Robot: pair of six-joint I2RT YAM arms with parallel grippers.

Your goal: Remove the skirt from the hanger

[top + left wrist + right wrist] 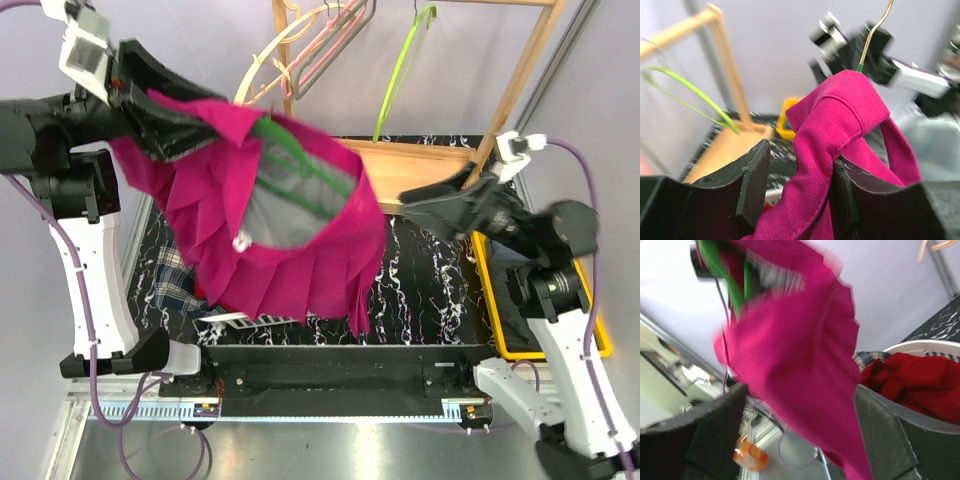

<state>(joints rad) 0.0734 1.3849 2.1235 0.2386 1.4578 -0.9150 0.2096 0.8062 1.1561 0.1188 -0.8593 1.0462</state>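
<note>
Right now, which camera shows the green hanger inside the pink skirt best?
The top external view: both arms of the green hanger show inside the open waistband of the skirt. The left wrist view catches only its metal hook above the fabric; the right wrist view shows a blurred green piece, top left.

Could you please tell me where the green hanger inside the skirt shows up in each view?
Top external: the hanger sits centre, inside the skirt.
Left wrist: only its hook, upper right.
Right wrist: top left, blurred.
Shared landmark: the pink skirt.
</note>
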